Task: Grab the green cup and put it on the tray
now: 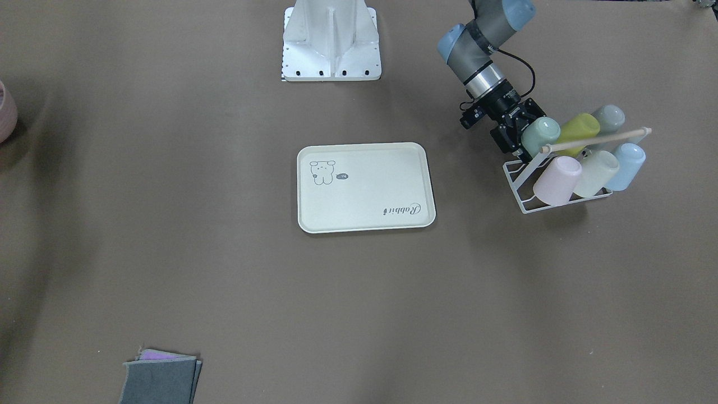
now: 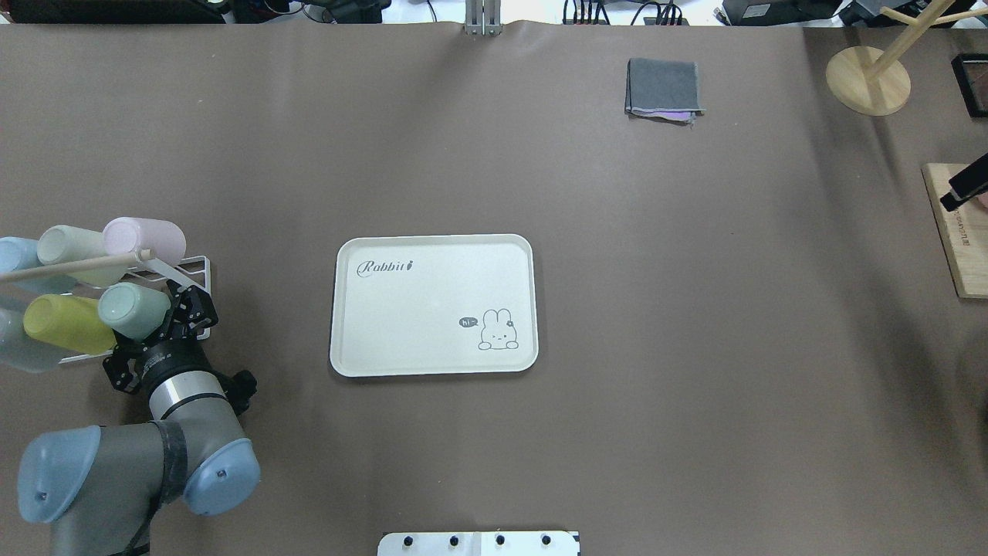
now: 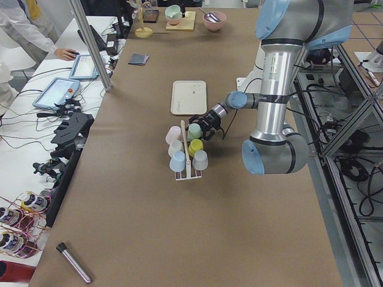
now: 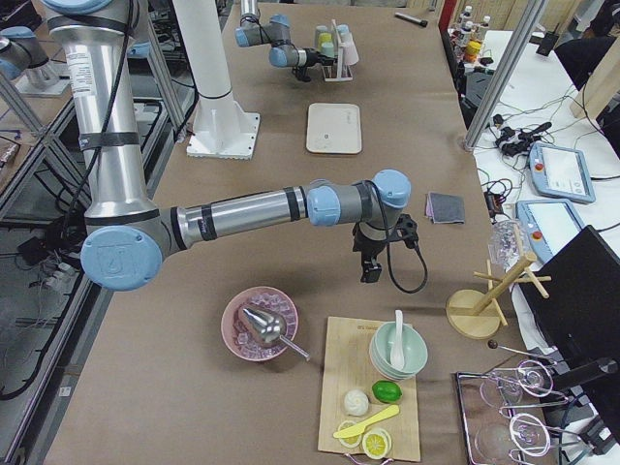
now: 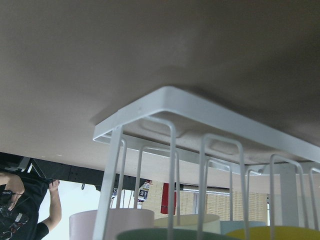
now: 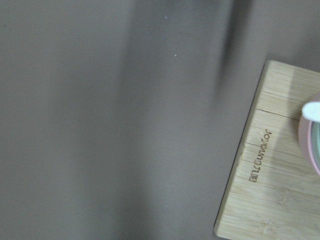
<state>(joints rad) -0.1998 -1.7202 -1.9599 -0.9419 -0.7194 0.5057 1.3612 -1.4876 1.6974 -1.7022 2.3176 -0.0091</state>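
Pale mint-green plastic cup (image 1: pixel 541 134), plain; cream rectangular tray (image 1: pixel 364 191), grey animal sketch, grey "Rabbit" script; white wire rack (image 5: pixel 200 106); yellow-green cup (image 1: pixel 578 132); pink cup (image 1: pixel 556 178); brown table (image 1: pixel 168 252)

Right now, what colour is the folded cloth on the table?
The folded cloth is dark grey over purple, clearest in the overhead exterior view.

Beside the rack (image 5: pixel 200 106), my left gripper (image 1: pixel 523 139) has its fingertips tucked behind the green cup (image 1: pixel 541 134); whether they pinch it, I can't tell. My left wrist view crops the racked pink cup (image 5: pixel 82 227) at its bottom edge. My right gripper (image 4: pixel 371 269), far from the rack, is open and empty.
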